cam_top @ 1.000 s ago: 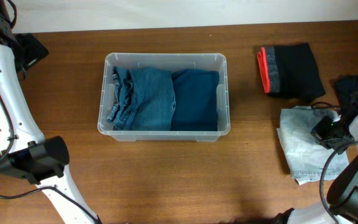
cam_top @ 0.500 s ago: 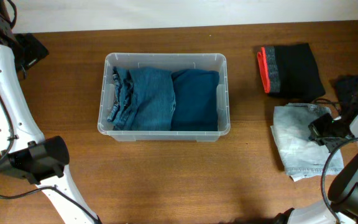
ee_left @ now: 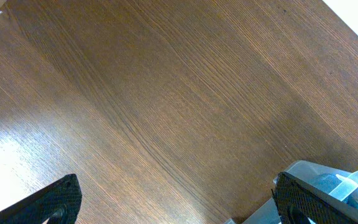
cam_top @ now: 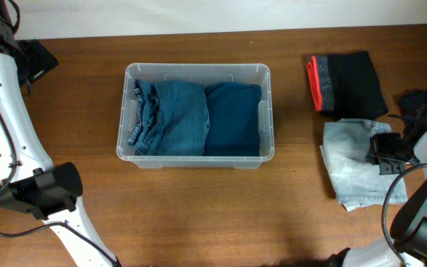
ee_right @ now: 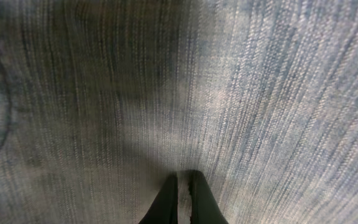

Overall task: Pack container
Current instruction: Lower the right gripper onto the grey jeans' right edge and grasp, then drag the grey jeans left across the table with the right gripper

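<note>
Currently the large clear plastic bin (cam_top: 197,68) sits mid-tabletop, already holding folded blue denim pieces (cam_top: 191,119), and the step in hand looks like sliding the pale grey-blue denim garment (cam_top: 347,167) lying well to the bin's right. The right hand (cam_top: 386,152) presses into that cloth, its fingers drawn almost together on a pinch of fabric. The left hand (ee_left: 179,205) hangs wide open and empty just beyond the bin's left corner. Next, the garment probably stays lying on the table as the right hand lets go and moves off it.

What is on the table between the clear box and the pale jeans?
Nothing: in the overhead view only bare brown table lies between the container and the pale jeans.
</note>
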`<state>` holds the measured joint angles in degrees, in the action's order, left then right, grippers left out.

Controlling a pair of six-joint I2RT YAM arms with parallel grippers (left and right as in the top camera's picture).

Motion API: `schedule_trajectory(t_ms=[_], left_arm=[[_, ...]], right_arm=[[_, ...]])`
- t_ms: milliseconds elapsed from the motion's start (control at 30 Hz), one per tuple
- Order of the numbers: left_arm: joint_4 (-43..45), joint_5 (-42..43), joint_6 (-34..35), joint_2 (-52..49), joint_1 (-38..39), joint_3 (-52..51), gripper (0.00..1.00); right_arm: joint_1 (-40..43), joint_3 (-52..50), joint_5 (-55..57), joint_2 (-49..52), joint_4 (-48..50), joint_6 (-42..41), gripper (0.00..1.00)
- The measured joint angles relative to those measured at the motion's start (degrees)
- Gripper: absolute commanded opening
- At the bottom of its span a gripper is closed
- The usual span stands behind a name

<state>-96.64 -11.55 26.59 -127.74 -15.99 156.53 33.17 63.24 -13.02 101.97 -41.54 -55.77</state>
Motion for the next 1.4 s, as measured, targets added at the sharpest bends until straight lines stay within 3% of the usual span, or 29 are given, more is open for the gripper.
schedule_trajectory(t_ms=[100, 300, 400, 467, 533, 733, 900, 1400], left_arm=[[0.0, 0.0, 0.0, 0.0, 0.0, 0.0, 0.99], [0.0, 0.0, 0.0, 0.0, 0.0, 0.0, 0.99], [0.0, 0.0, 0.0, 0.0, 0.0, 0.0, 0.99], [0.0, 0.0, 0.0, 0.0, 0.0, 0.0, 0.99], [0.0, 0.0, 0.0, 0.0, 0.0, 0.0, 0.99], [0.0, 0.0, 0.0, 0.0, 0.0, 0.0, 0.99], [0.0, 0.0, 0.0, 0.0, 0.0, 0.0, 0.99], [0.0, 0.0, 0.0, 0.0, 0.0, 0.0, 0.99]], right_arm=[[0.0, 0.35, -1.07, 0.33, 1.03, 2.97, 0.07], [-0.24, 6.71, -2.32, 0.96, -1.7, 19.3, 0.32], [-0.37, 11.87, -2.78, 0.96, -4.55, 27.96, 0.74], [-0.37, 15.32, -2.8, 0.94, -5.84, 33.97, 0.92], [-0.37, 17.97, -2.73, 0.94, -6.51, 39.82, 0.99], [0.59, 19.91, -1.51, 0.92, -7.23, 56.74, 0.99], [2.56, 19.91, -0.07, 1.05, -7.87, 65.48, 0.99], [4.2, 19.04, 1.84, 6.45, -11.39, 73.18, 0.99]])
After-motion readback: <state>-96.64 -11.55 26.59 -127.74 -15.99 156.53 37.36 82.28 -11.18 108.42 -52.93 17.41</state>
